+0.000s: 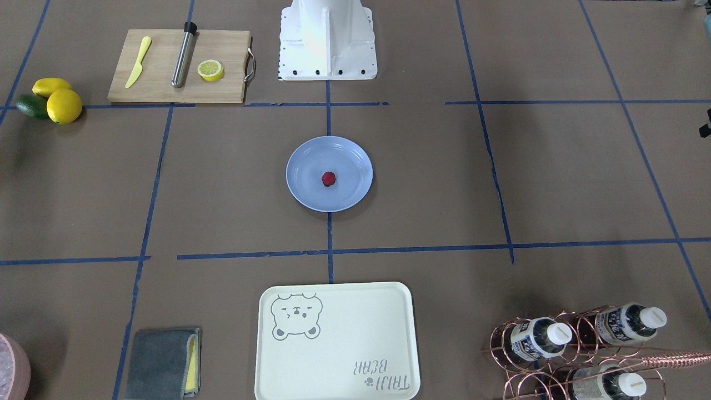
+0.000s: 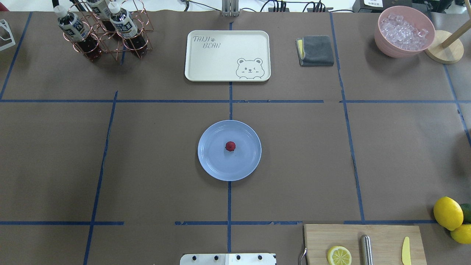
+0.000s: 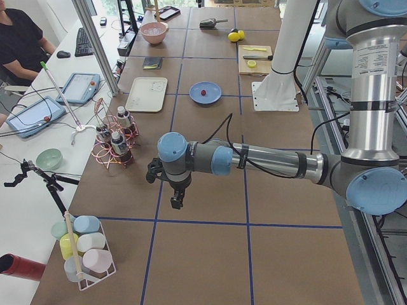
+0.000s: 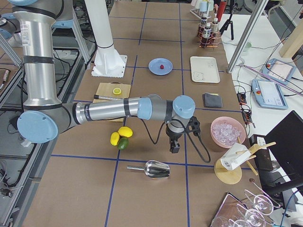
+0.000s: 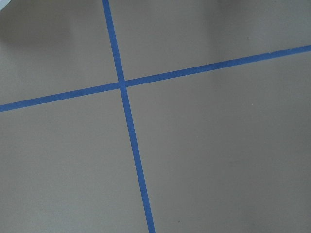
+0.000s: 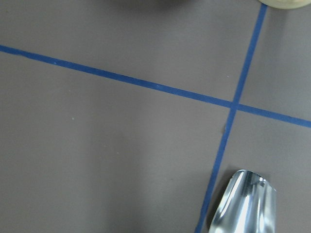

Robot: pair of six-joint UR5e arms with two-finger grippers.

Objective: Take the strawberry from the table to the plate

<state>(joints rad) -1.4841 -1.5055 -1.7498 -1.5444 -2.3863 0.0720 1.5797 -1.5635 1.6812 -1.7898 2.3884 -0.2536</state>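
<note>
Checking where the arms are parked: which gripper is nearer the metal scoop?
Right. The right gripper hangs close by the metal scoop; the left gripper is far off, near the bottle rack.

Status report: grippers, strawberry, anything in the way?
Left gripper and right gripper hang over opposite ends of the table, far from the plate; open or shut, cannot tell. Strawberry sits mid-plate. Nothing blocking it.

Here's the silver-tubed left arm: grey joint housings, pale-blue round caps, thin black cable arcing off the forearm, white printed label on the upper link. Silver-tubed right arm: same build & colours, black lead too. Small black left claw, small black right claw. White flared pedestal base w/ dark screw holes along its foot.
</note>
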